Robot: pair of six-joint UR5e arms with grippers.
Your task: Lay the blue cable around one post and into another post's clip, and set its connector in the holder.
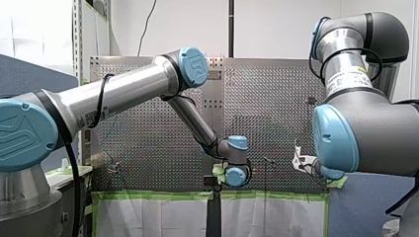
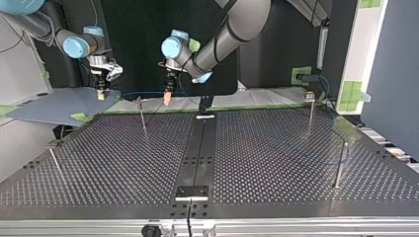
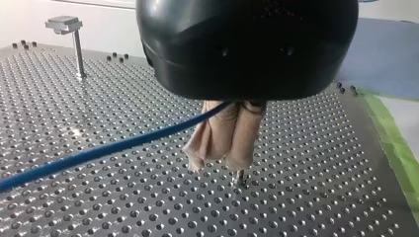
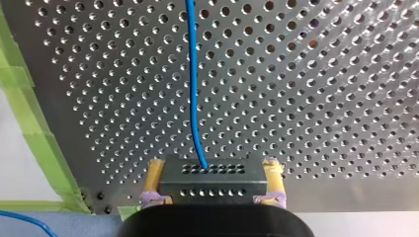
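In the left wrist view my left gripper (image 3: pixel 220 163) has its beige pads shut on the blue cable (image 3: pixel 99 150), which runs off to one side above the perforated table (image 3: pixel 306 163). My right gripper (image 4: pixel 213 168) is shut on a dark grey connector (image 4: pixel 212 181), held between its yellow pads, and the blue cable (image 4: pixel 192 89) leaves the connector straight ahead. In the top view both grippers hang over the table's far edge: my left gripper (image 2: pixel 168 98) near the middle, my right gripper (image 2: pixel 101 93) further left. A thin post (image 2: pixel 142 116) stands between them.
More posts stand on the table: a clip-topped post (image 2: pixel 310 111) at the top view's right, a plain post (image 2: pixel 340 165) nearer the camera, and a low post (image 2: pixel 54 158) at the left. A black holder plate (image 2: pixel 192 192) sits at the near edge. Green tape (image 4: pixel 29 113) lines the table's border.
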